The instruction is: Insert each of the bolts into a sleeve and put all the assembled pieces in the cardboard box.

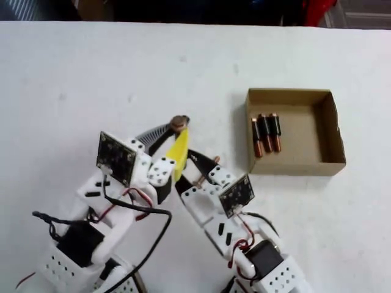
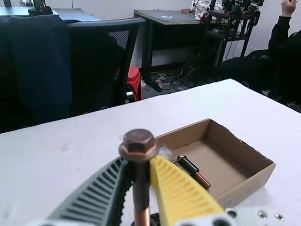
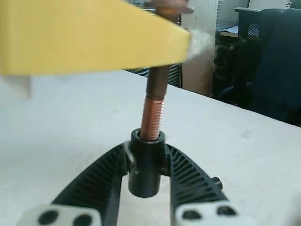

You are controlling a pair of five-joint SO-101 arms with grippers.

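On the white counter point(image 1: 73, 73) we see one cardboard box point(image 1: 300, 137) holding three assembled pieces point(image 1: 266, 133) side by side. In the left wrist view the yellow jaw hides part of them. The left jaws are clenched on the one bolt point(image 2: 137, 143) just below its head, holding it upright. The right jaws grasp the one sleeve point(image 3: 146, 165), and the bolt's threaded end enters its top. From above, we cannot make out the sleeve beneath the yellow jaw.
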